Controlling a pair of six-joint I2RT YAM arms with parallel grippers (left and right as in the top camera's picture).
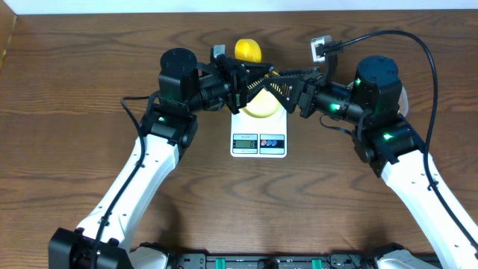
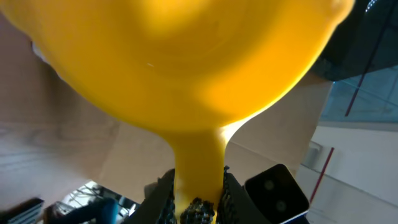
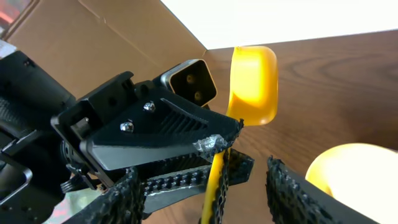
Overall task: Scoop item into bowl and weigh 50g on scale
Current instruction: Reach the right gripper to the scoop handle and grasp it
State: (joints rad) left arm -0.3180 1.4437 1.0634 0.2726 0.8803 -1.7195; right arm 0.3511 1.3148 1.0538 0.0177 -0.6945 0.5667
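A bright yellow scoop (image 1: 247,51) hangs above the table's far side, its handle (image 2: 198,168) pinched between my left gripper's (image 2: 199,202) shut fingers. The scoop's round underside (image 2: 186,62) fills the left wrist view. My right gripper (image 3: 205,186) stands open, its fingers (image 3: 289,193) straddling the handle (image 3: 214,186) and one left finger without touching the handle. In the overhead view both grippers, the left (image 1: 246,78) and the right (image 1: 290,88), meet over the pale-yellow bowl (image 1: 261,106). It sits on the white scale (image 1: 258,138). The item is in view.
A cardboard wall (image 3: 124,31) rises behind the scoop, and another cardboard edge (image 1: 7,37) shows at the table's far left. Black cables (image 1: 418,45) loop from the right arm. Brown wooden tabletop (image 1: 67,149) stretches on both sides of the scale.
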